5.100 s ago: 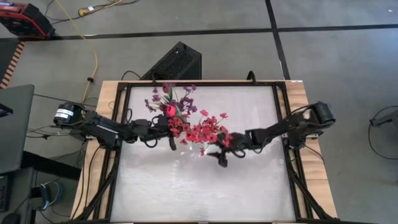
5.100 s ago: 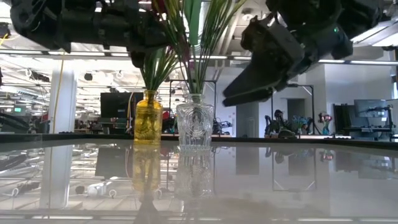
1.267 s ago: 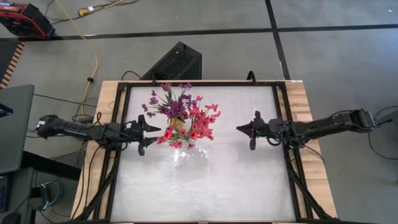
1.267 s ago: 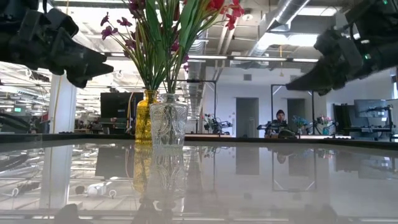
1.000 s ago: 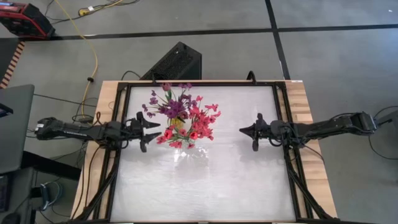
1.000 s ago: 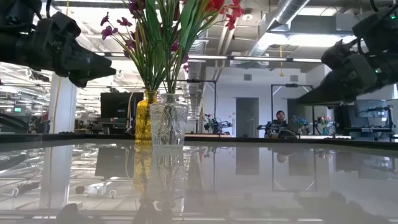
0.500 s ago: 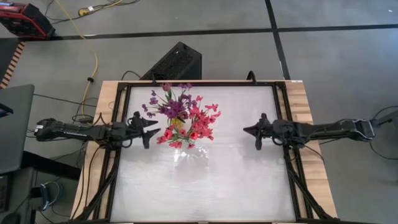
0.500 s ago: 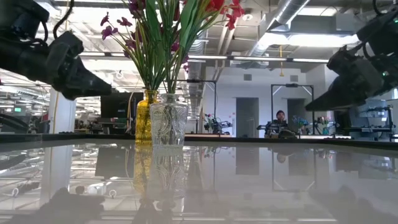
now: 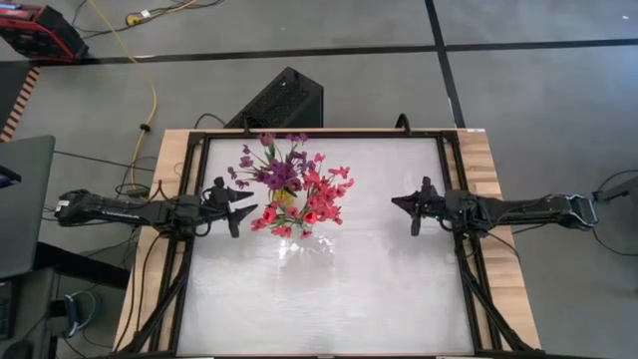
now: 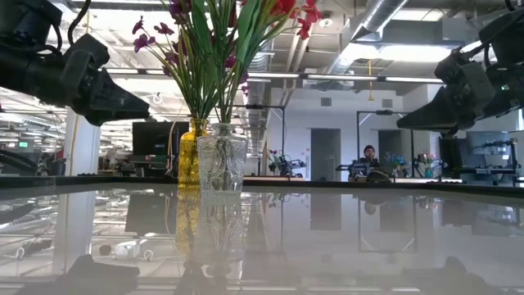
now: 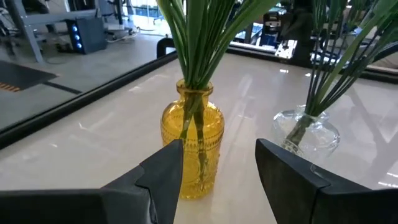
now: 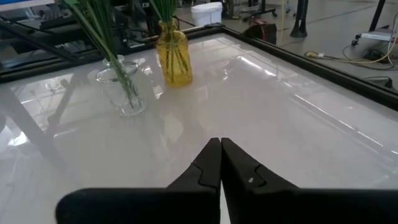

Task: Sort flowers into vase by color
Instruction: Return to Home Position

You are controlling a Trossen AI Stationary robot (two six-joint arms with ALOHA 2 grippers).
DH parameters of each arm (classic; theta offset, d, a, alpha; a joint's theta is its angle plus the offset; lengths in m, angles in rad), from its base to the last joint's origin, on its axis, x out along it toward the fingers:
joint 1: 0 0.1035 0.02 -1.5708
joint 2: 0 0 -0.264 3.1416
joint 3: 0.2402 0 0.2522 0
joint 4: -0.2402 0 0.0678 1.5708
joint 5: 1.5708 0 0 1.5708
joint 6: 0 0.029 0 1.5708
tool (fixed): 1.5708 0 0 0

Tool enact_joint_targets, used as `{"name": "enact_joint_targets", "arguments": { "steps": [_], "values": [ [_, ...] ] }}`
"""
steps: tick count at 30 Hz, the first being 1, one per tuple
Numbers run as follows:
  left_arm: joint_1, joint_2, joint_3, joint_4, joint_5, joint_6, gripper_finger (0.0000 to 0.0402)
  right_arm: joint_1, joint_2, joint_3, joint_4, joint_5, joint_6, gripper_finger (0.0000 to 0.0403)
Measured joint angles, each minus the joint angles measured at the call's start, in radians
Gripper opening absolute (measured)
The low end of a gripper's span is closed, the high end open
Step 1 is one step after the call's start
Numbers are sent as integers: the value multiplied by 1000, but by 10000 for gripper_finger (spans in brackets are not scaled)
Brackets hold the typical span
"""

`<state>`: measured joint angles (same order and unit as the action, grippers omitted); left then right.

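Two vases stand side by side at the table's far left-centre. The yellow vase (image 10: 194,156) holds the purple flowers (image 9: 276,168) by their green stems. The clear glass vase (image 10: 221,160) holds the red-pink flowers (image 9: 307,204). My left gripper (image 9: 244,204) hovers open just left of the vases, and its wrist view shows the yellow vase (image 11: 193,146) straight ahead of the gap between its fingers. My right gripper (image 9: 399,201) hovers shut well to the right of the vases, with nothing in it (image 12: 219,158).
A black frame rail (image 9: 454,199) runs round the glossy white tabletop (image 9: 329,299), whose near half is bare. A black box (image 9: 279,100) sits on the floor beyond the far edge. A person (image 10: 368,156) sits far off in the room behind.
My right gripper has drawn back a little toward the table's right edge, away from the vases. The yellow vase has stayed put, but the clear glass vase has moved left, closer to it.
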<state>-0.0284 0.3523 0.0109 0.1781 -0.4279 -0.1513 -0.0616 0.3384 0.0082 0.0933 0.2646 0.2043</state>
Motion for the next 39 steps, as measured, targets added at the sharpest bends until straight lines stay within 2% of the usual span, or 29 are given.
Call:
{"name": "enact_joint_targets", "arguments": {
  "steps": [4,7,39],
  "values": [
    [0,0,0,-49,0,-5,190,0,1,0,0,0,-1,42],
    [0,1,0,-110,7,-65,190,0,1,-1,1,0,-2,43],
    [0,11,7,-123,25,-93,190,-6,1,-3,-11,-2,-2,43]
  ]
}}
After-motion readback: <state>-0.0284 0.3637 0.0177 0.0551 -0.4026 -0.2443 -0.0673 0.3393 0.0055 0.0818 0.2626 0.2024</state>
